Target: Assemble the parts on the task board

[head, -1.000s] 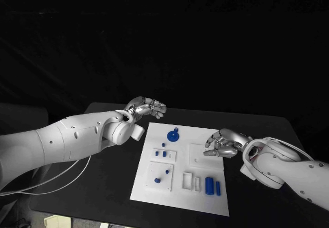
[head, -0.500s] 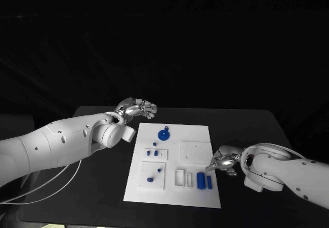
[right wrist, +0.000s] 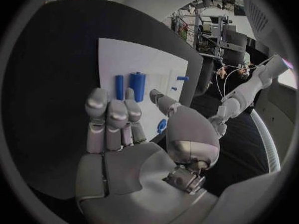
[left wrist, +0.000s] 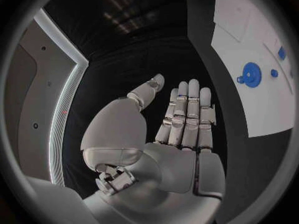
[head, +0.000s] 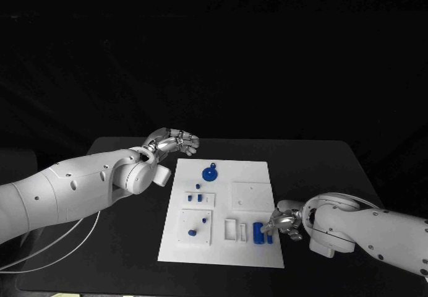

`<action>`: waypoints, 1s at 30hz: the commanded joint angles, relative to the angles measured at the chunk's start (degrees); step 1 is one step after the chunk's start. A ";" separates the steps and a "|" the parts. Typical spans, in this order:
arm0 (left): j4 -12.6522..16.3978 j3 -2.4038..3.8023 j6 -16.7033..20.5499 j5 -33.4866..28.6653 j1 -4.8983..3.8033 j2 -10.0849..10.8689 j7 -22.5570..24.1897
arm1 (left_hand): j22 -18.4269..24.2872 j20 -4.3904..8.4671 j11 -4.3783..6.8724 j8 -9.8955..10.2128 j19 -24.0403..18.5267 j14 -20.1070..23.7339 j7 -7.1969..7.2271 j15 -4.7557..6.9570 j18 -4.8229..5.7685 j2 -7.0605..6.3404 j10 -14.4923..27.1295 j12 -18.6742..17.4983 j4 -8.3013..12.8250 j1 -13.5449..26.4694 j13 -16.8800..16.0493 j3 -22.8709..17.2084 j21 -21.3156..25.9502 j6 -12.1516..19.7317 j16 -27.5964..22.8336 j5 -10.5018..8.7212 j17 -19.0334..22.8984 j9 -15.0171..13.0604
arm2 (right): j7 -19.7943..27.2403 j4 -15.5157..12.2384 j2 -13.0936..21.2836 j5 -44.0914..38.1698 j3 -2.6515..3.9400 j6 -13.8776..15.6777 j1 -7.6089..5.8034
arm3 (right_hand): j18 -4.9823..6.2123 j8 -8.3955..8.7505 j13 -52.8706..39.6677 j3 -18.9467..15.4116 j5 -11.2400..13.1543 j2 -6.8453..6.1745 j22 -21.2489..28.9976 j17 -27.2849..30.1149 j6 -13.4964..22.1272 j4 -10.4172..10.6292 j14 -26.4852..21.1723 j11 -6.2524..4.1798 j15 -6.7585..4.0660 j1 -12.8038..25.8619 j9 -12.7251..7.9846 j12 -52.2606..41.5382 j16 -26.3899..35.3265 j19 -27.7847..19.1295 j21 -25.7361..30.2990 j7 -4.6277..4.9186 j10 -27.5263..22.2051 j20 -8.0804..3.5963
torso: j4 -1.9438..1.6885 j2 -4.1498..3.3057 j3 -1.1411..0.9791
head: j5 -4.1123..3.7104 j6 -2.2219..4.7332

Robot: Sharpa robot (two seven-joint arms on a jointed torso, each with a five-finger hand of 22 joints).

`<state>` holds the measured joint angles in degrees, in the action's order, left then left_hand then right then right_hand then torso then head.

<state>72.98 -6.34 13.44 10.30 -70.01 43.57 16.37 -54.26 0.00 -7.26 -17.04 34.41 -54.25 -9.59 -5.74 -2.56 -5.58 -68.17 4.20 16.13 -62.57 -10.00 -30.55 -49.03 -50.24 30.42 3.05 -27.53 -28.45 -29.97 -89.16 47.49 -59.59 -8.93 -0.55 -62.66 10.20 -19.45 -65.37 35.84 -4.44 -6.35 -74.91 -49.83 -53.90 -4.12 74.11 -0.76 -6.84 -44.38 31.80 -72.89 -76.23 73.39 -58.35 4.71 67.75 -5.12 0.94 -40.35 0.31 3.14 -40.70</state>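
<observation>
Hovering off the far left corner of the task board (head: 223, 210), my left hand (head: 174, 142) holds nothing, its fingers straight and side by side, thumb apart. The blue round part (head: 209, 174) lies just to its right on the board. My right hand (head: 284, 223) sits at the board's near right edge, fingers curled in and empty, the two blue cylinders (right wrist: 129, 86) just beyond its fingertips on the white board.

No readable text, labels, brands or numbers anywhere: nothing legible on the white board (head: 254, 185), its blue parts or the arms.
</observation>
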 commanded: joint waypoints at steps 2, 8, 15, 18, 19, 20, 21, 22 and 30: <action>0.37 0.04 -0.92 -0.39 -0.04 -0.03 0.60 | -0.09 -0.11 -0.01 -0.21 -0.15 -0.17 0.14 -0.07 -0.80 0.03 0.43 -0.07 -0.15 0.74 0.07 0.19 0.19 0.44 -0.36 -0.12 -0.10 0.06 | -1.19 0.50 -0.66 0.59 -0.18 -1.02 0.43 | 4.80 0.26 -0.36 0.36 0.45 0.05 -1.23 -0.12 -0.74 -0.04 -0.33 0.03 -0.10 0.83 0.07 -0.29 -0.25 -0.06 -0.42 1.02 0.48 -0.18 | -0.07 -0.07 -0.02 | -0.02 -0.24; 0.49 0.04 -0.94 -0.39 -0.04 -0.02 0.58 | -0.11 -0.12 -0.01 -0.23 -0.17 -0.17 0.14 -0.08 -0.80 0.06 0.43 -0.07 -0.19 0.83 0.07 0.21 0.22 0.44 -0.42 -0.12 -0.17 0.06 | -0.85 1.18 -1.89 0.76 -0.37 0.30 1.12 | 4.80 0.45 -0.51 0.44 0.61 0.00 -1.21 -0.23 -0.64 -0.16 -0.31 0.07 -0.06 1.25 0.11 -0.38 -0.24 -0.11 -0.56 1.06 0.59 -0.21 | -0.03 -0.07 -0.03 | 0.15 -0.41; 0.52 0.04 -0.98 -0.39 -0.04 -0.01 0.57 | -0.12 -0.12 -0.01 -0.24 -0.17 -0.17 0.14 -0.08 -0.80 0.07 0.43 -0.07 -0.21 0.89 0.08 0.23 0.23 0.44 -0.47 -0.12 -0.22 0.07 | -0.63 2.76 -3.25 0.73 -0.37 1.15 1.40 | 4.80 0.62 -0.58 0.52 0.77 -0.21 -1.20 -0.31 -0.54 -0.32 -0.30 0.12 -0.02 1.52 0.12 -0.39 -0.21 -0.16 -0.65 1.11 0.61 -0.23 | 0.03 -0.08 -0.05 | 0.39 -0.54; 0.52 0.04 -1.04 -0.39 -0.04 0.01 0.57 | -0.12 -0.12 -0.01 -0.24 -0.18 -0.17 0.14 -0.08 -0.80 0.07 0.43 -0.07 -0.22 0.91 0.08 0.23 0.24 0.44 -0.48 -0.12 -0.24 0.07 | -0.70 4.24 -4.32 0.39 -0.38 0.83 1.68 | 4.80 0.74 -0.58 0.57 0.90 -0.45 -1.18 -0.36 -0.47 -0.39 -0.29 0.15 0.01 1.73 0.13 -0.35 -0.17 -0.18 -0.71 1.15 0.57 -0.24 | 0.05 -0.08 -0.04 | 0.41 -0.59; 0.53 0.04 -1.04 -0.39 -0.04 -0.01 0.58 | -0.12 -0.12 -0.01 -0.24 -0.18 -0.18 0.14 -0.08 -0.80 0.07 0.43 -0.07 -0.22 0.91 0.08 0.23 0.24 0.44 -0.49 -0.12 -0.24 0.07 | -0.64 4.72 -4.75 -0.08 -0.42 0.97 1.85 | 4.80 0.75 -0.56 0.58 0.91 -0.45 -1.18 -0.37 -0.46 -0.40 -0.29 0.15 0.01 1.74 0.13 -0.33 -0.17 -0.19 -0.71 1.15 0.55 -0.25 | 0.07 -0.08 -0.03 | 0.44 -0.64; 0.52 0.04 -1.04 -0.39 -0.04 -0.03 0.58 | -0.12 -0.12 -0.01 -0.24 -0.18 -0.18 0.14 -0.08 -0.80 0.07 0.43 -0.07 -0.22 0.91 0.08 0.23 0.24 0.44 -0.49 -0.12 -0.24 0.07 | -0.62 4.99 -5.05 -0.15 -0.46 1.07 2.02 | 4.80 0.75 -0.56 0.58 0.91 -0.45 -1.18 -0.37 -0.46 -0.40 -0.29 0.15 0.01 1.74 0.13 -0.33 -0.17 -0.19 -0.71 1.15 0.55 -0.25 | 0.06 -0.09 -0.02 | 0.46 -0.64; 0.51 0.04 -1.04 -0.39 -0.04 -0.04 0.57 | -0.13 -0.12 -0.01 -0.24 -0.18 -0.18 0.14 -0.08 -0.80 0.08 0.43 -0.07 -0.22 0.91 0.08 0.23 0.24 0.44 -0.49 -0.12 -0.24 0.07 | -0.60 5.21 -5.35 -0.15 -0.48 1.27 2.21 | 4.80 0.75 -0.56 0.58 0.91 -0.45 -1.18 -0.37 -0.46 -0.40 -0.29 0.15 0.01 1.74 0.13 -0.33 -0.17 -0.19 -0.71 1.15 0.55 -0.25 | 0.03 -0.10 -0.01 | 0.48 -0.66; 0.46 0.04 -1.05 -0.40 -0.04 -0.04 0.56 | -0.13 -0.12 -0.01 -0.24 -0.18 -0.18 0.14 -0.08 -0.80 0.08 0.43 -0.07 -0.22 0.91 0.08 0.23 0.24 0.44 -0.49 -0.12 -0.24 0.07 | -0.55 5.45 -5.70 -0.16 -0.49 1.53 2.35 | 4.80 0.78 -0.58 0.60 0.93 -0.51 -1.17 -0.38 -0.44 -0.42 -0.29 0.16 0.02 1.77 0.13 -0.33 -0.16 -0.19 -0.72 1.16 0.55 -0.25 | 0.00 -0.11 -0.01 | 0.50 -0.75; 0.48 0.04 -1.12 -0.41 -0.04 -0.13 0.48 | -0.14 -0.13 -0.01 -0.24 -0.18 -0.18 0.14 -0.09 -0.79 0.08 0.43 -0.07 -0.24 0.98 0.09 0.25 0.25 0.45 -0.53 -0.13 -0.29 0.08 | -0.34 6.99 -8.20 -0.53 -0.49 2.11 2.74 | 4.80 1.23 -0.37 0.56 1.59 -2.42 -1.06 -0.52 -0.05 -0.07 -0.29 0.32 0.16 3.08 0.22 0.04 0.04 -0.32 -0.80 1.32 0.03 -0.34 | 0.01 -0.11 0.04 | 0.60 -0.78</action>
<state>73.30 -6.33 13.16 10.21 -70.02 43.56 16.35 -54.30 0.00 -7.26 -17.04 34.41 -54.25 -9.60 -5.74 -2.56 -5.59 -68.17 4.20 16.13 -62.11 -9.99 -30.55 -49.02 -50.24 30.20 3.05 -27.75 -28.46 -30.51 -82.46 39.48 -59.22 -9.28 1.40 -60.18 10.20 -18.45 -65.72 36.16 -3.06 -8.44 -74.91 -50.29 -53.50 -4.41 74.19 -0.61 -6.77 -41.47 32.18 -73.16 -76.22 73.35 -58.78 5.13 68.00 -5.13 0.97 -40.46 0.30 3.76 -41.47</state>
